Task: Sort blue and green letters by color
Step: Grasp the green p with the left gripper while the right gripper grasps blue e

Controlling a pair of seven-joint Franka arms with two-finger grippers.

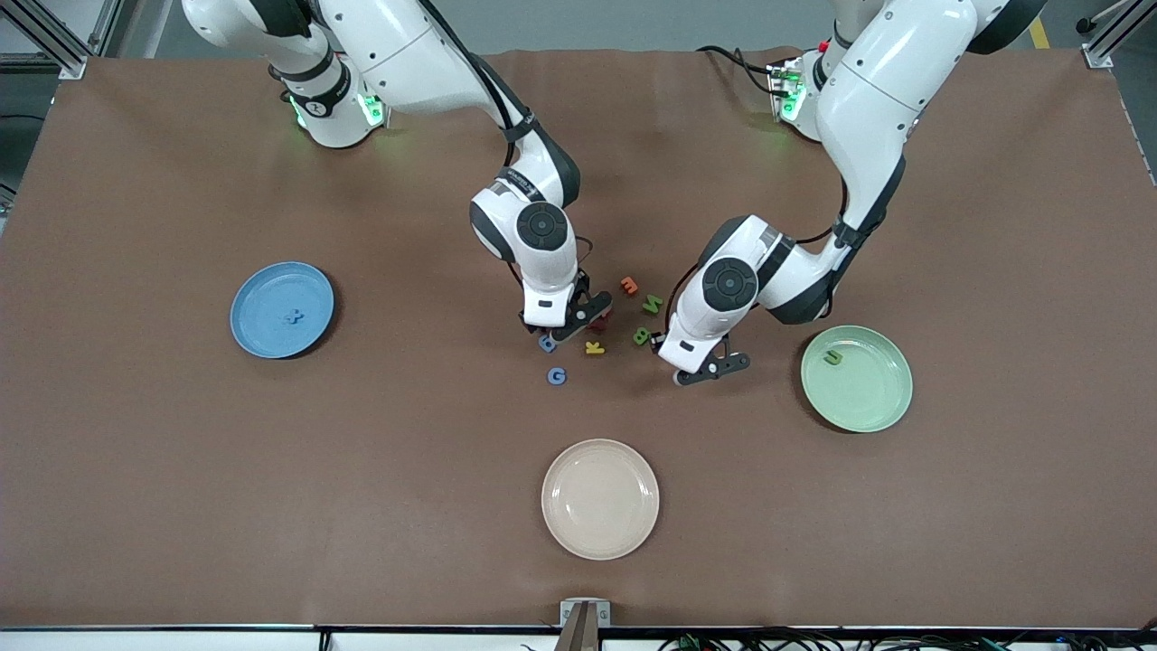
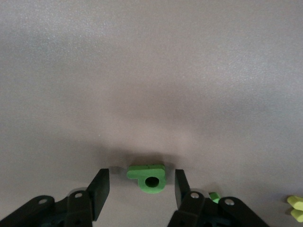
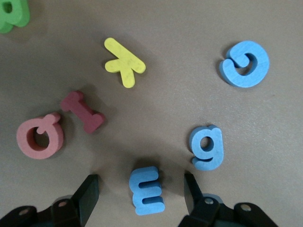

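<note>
My right gripper (image 3: 141, 191) is open low over the table, its fingers either side of a blue E (image 3: 147, 190) without touching it. Beside the E lie a blue 9-like piece (image 3: 207, 147) and a blue G (image 3: 245, 64). My left gripper (image 2: 142, 187) is also open, straddling a flat green P (image 2: 150, 177) with gaps on both sides. In the front view the blue plate (image 1: 262, 334) holds a blue X (image 1: 292, 316) and the green plate (image 1: 868, 407) a green U (image 1: 832, 357). A green N (image 1: 652, 305) and a green B (image 1: 642, 336) lie between the two grippers.
A yellow K (image 3: 124, 61), a red I (image 3: 83, 111) and a red Q (image 3: 40, 136) lie close to the right gripper. An orange letter (image 1: 629, 286) lies by the green N. A beige plate (image 1: 600, 542) sits nearest the front camera.
</note>
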